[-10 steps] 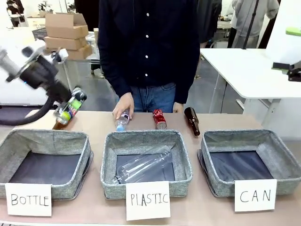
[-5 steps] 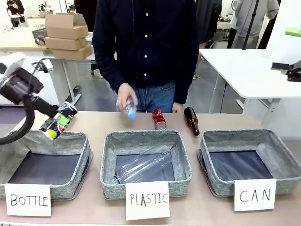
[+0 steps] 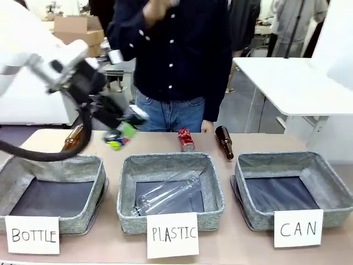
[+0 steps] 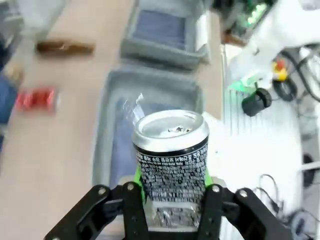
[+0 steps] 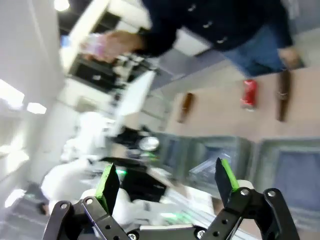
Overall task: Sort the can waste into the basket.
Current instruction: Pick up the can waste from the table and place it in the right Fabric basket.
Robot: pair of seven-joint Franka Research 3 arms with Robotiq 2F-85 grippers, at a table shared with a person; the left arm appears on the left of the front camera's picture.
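A long worktop (image 3: 259,146) carries three grey baskets in a row. The basket signed CAN (image 3: 292,161) sits at the robot's right end, well apart from the left tool (image 4: 172,185). That tool hangs near the PLASTIC basket (image 3: 165,161), clamped low on the dark can (image 4: 172,145). The likely risk is a release too soon, dropping it in the wrong basket, or a fast swing tipping it free. The right tool (image 5: 166,177) is spread wide, empty. The red can (image 3: 186,139) lies on the worktop behind the middle basket.
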